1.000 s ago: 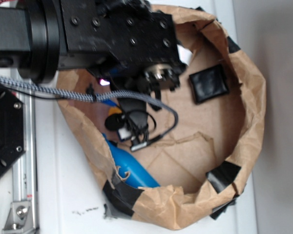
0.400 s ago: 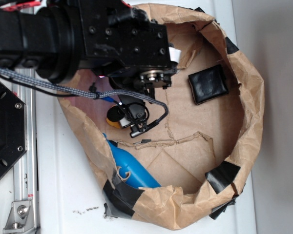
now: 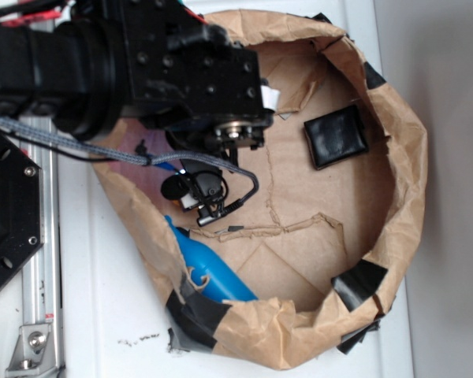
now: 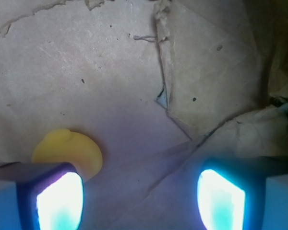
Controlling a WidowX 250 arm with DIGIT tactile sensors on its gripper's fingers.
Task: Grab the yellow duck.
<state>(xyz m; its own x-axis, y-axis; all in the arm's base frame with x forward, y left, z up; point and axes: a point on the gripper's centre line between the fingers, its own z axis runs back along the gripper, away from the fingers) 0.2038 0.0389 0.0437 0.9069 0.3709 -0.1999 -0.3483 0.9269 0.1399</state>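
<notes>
In the wrist view the yellow duck [image 4: 67,152] lies on the brown paper floor at lower left. Its lower edge is covered by my left finger [image 4: 57,201], so it sits just beyond that finger and outside the gap. My gripper [image 4: 140,201] is open, with only bare paper between the two lit pads. In the exterior view the gripper [image 3: 194,192] hangs low inside the paper bag [image 3: 406,169], near its left wall. The duck is hidden under the gripper there.
A blue bottle [image 3: 210,273] leans against the bag's lower left wall, close below the gripper. A black square pad [image 3: 337,135] lies at the bag's upper right. A grey braided cable [image 3: 102,150] crosses the left rim. Black tape [image 3: 361,282] patches the bag.
The arm has shifted left and the gripper has moved slightly left and down. The yellow duck that showed beside the gripper 0.4 s ago is now covered in the exterior view.
</notes>
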